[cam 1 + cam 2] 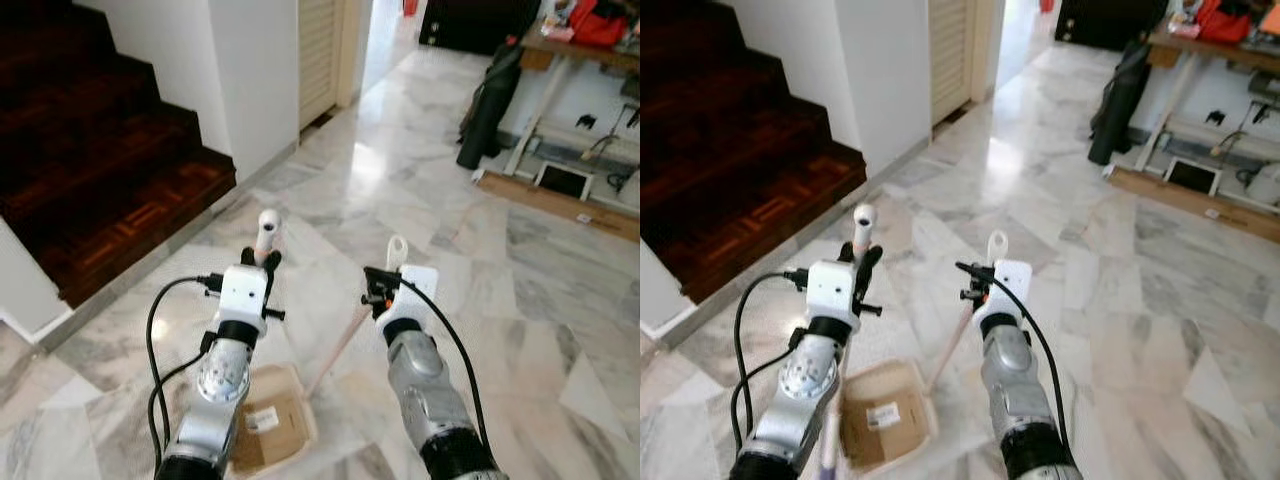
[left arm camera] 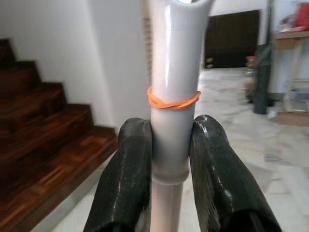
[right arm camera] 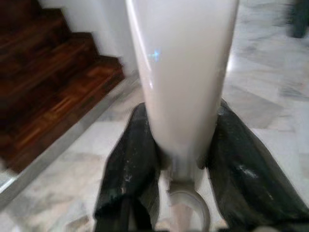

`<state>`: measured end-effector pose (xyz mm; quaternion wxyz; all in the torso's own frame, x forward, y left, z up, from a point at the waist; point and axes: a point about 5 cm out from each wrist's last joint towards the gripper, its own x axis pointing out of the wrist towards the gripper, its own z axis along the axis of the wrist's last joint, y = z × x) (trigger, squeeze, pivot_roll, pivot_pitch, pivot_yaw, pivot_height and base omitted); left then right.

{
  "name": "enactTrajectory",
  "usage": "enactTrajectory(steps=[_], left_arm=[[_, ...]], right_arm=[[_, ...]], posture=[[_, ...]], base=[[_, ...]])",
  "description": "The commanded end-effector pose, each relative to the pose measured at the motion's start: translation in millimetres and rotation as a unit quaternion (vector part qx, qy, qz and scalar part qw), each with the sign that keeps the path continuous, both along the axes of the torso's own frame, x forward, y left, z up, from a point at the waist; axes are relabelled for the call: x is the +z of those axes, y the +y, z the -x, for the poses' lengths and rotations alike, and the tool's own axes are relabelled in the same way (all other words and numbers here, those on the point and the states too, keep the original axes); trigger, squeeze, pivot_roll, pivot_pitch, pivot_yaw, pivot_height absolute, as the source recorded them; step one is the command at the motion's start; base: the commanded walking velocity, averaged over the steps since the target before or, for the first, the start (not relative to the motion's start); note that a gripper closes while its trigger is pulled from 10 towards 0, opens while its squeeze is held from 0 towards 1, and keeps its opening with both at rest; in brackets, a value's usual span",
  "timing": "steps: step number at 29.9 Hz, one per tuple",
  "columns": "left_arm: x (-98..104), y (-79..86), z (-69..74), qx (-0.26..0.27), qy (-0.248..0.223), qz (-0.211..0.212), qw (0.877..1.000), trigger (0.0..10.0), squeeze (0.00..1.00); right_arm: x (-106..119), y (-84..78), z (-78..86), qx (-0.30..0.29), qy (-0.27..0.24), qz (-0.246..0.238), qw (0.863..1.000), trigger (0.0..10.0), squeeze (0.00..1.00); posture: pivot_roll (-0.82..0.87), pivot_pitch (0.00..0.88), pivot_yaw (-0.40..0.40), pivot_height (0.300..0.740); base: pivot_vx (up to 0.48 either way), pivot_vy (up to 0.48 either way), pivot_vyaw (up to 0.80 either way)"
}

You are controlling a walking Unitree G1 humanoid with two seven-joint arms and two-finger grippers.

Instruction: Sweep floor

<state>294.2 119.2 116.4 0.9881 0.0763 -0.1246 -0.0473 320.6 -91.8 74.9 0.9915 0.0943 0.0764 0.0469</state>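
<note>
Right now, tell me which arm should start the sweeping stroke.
Left. The left gripper clamps the broom handle, whose pale stick slants down to the floor. The right gripper clamps the dustpan handle, with the dustpan below on the marble floor.

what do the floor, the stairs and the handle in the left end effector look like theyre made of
Floor: polished marble-look stone tiles, grey veins, glossy reflections. Stairs: dark reddish wood, parquet pattern, slight sheen. Handle in the left end effector: smooth pale plastic by its gloss, possibly coated metal; an orange rubber band circles it.
</note>
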Motion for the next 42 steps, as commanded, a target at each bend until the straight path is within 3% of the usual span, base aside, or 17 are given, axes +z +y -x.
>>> enactTrajectory(steps=[1, 33, 42], left_arm=[[9.6, -2.7, -1.7, -0.008, -0.023, 0.0, 1.0, 10.0, 0.0], [10.7, 0.7, -2.5, 0.003, -0.02, -0.001, 1.0, 10.0, 0.0], [10.1, 0.2, -2.2, 0.002, -0.019, 0.001, 1.0, 10.0, 0.0]], right_arm=[[14.5, 7.3, -4.8, 0.006, -0.03, -0.023, 0.999, 10.0, 0.0], [15.1, 6.5, -6.2, 0.012, -0.028, -0.017, 0.999, 10.0, 0.0], [14.5, 9.1, -5.2, 0.018, -0.026, -0.016, 0.999, 10.0, 0.0]], posture=[[0.11, 0.0, -0.032, 0.74], [0.12, 0.0, -0.033, 0.74], [0.12, 0.0, -0.034, 0.74]], base=[[0.0, 0.412, 0.0], [0.0, 0.413, 0.0], [0.0, 0.412, 0.62]])
